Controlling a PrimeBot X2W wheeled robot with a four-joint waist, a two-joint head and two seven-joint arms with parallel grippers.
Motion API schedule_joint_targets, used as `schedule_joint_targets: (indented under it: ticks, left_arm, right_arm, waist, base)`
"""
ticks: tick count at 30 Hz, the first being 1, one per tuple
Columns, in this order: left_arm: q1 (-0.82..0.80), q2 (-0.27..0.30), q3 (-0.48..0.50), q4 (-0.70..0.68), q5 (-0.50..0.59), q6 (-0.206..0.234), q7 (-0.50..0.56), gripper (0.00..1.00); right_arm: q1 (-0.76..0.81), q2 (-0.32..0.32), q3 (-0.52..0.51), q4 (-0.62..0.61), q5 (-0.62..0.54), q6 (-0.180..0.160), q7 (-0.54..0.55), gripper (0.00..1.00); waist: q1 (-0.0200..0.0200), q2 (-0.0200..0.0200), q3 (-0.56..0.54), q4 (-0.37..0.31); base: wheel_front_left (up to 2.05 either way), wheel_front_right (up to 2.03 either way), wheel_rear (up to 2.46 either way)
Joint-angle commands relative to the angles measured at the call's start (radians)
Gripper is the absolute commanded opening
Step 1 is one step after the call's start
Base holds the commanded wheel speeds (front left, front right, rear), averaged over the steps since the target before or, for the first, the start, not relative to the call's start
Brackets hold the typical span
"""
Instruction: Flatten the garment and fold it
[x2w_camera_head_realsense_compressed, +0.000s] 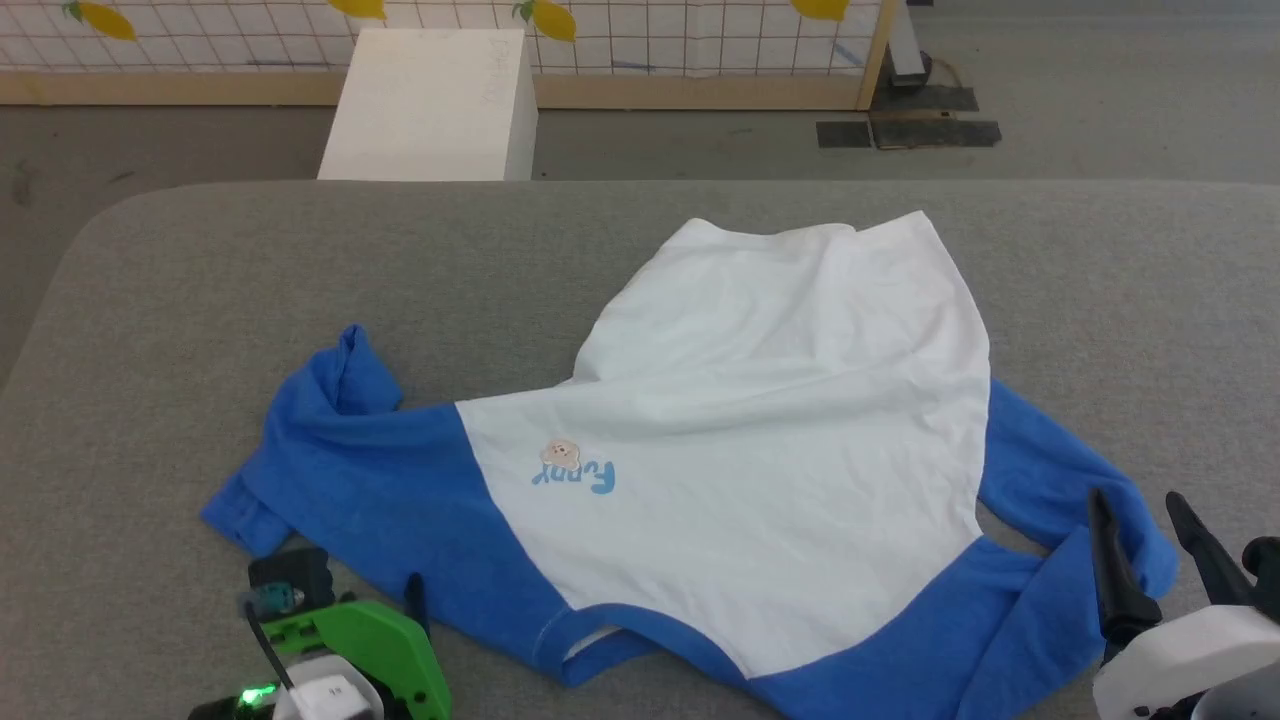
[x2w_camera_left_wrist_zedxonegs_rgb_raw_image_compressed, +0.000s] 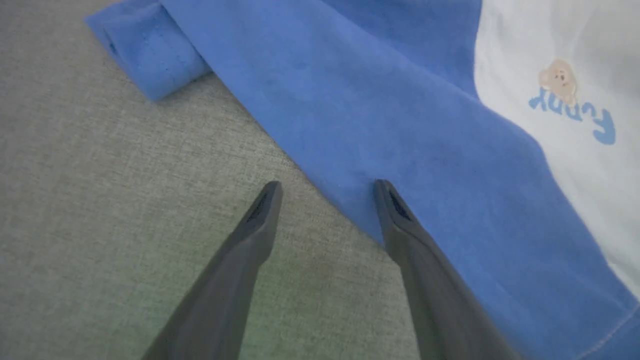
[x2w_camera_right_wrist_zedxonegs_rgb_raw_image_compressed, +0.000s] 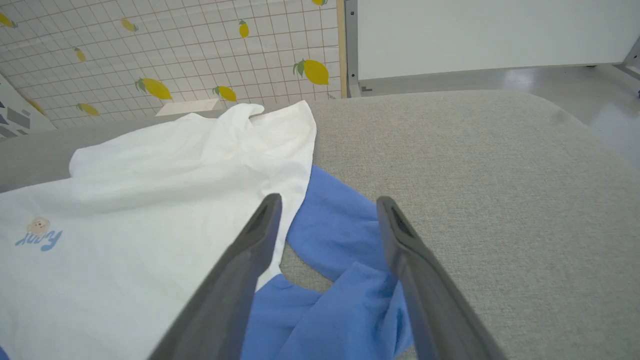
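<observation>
Both pairs of jaws stand spread, gripping nothing. Across the grey table (x2w_camera_head_realsense_compressed: 150, 300) the garment (x2w_camera_head_realsense_compressed: 780, 400) lies front up ahead of them, neckband (x2w_camera_head_realsense_compressed: 620, 640) towards the robot, hem (x2w_camera_head_realsense_compressed: 800, 232) far off and swung to the right, the white body creased. The left gripper (x2w_camera_left_wrist_zedxonegs_rgb_raw_image_compressed: 325, 187) straddles the near edge of the left sleeve (x2w_camera_left_wrist_zedxonegs_rgb_raw_image_compressed: 350, 100), one finger (x2w_camera_left_wrist_zedxonegs_rgb_raw_image_compressed: 395, 205) over cloth, one over table. The right gripper (x2w_camera_right_wrist_zedxonegs_rgb_raw_image_compressed: 327, 200) hangs above the bunched right sleeve (x2w_camera_right_wrist_zedxonegs_rgb_raw_image_compressed: 345, 235), so I'd say each arm has its own sleeve nearest. The chest print (x2w_camera_head_realsense_compressed: 575, 470) reads upside down.
</observation>
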Motion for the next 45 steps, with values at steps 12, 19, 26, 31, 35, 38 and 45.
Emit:
schedule_joint_targets:
  ticks: [12, 19, 26, 31, 35, 38, 45]
  left_arm:
    - [-0.073, 0.033, 0.033, 0.069, -0.072, -0.026, 0.07, 0.0]
    - [-0.054, 0.046, 0.037, 0.04, -0.057, -0.03, 0.012, 0.0]
    - [-0.004, 0.061, 0.068, -0.002, -0.065, -0.016, -0.035, 0.0]
    - [-0.004, 0.062, 0.071, -0.012, -0.065, -0.007, -0.039, 0.0]
    - [-0.014, 0.061, 0.063, -0.012, -0.062, -0.008, -0.04, 0.0]
    - [-0.024, 0.062, 0.056, -0.01, -0.06, -0.011, -0.04, 0.0]
    - [-0.033, 0.066, 0.045, -0.004, -0.059, -0.017, -0.038, 0.0]
  right_arm:
    - [-0.005, 0.0, 0.014, 0.004, 0.019, -0.002, -0.008, 1.0]
    - [0.044, 0.0, 0.065, -0.037, 0.043, -0.002, 0.044, 1.0]
    - [0.217, 0.0, 0.094, -0.093, 0.082, -0.002, 0.236, 1.0]
    - [0.193, 0.0, 0.116, -0.027, 0.131, -0.002, 0.231, 1.0]
    - [0.15, 0.0, 0.125, 0.046, 0.162, -0.002, 0.223, 1.0]
    - [0.115, 0.0, 0.147, 0.085, 0.175, -0.002, 0.227, 1.0]
    - [0.052, 0.0, 0.139, 0.172, 0.158, -0.002, 0.311, 1.0]
  waist:
    - [0.0, 0.0, 0.033, -0.06]
    - [0.0, 0.0, 0.024, -0.055]
    - [0.0, 0.0, 0.049, -0.087]
    - [0.0, 0.0, 0.059, -0.094]
    - [0.0, 0.0, 0.063, -0.089]
    - [0.0, 0.0, 0.068, -0.081]
    - [0.0, 0.0, 0.073, -0.063]
  base:
    - [0.0, 0.0, 0.0]
    - [0.0, 0.0, 0.0]
    - [0.0, 0.0, 0.0]
    - [0.0, 0.0, 0.0]
    - [0.0, 0.0, 0.0]
    - [0.0, 0.0, 0.0]
    - [0.0, 0.0, 0.0]
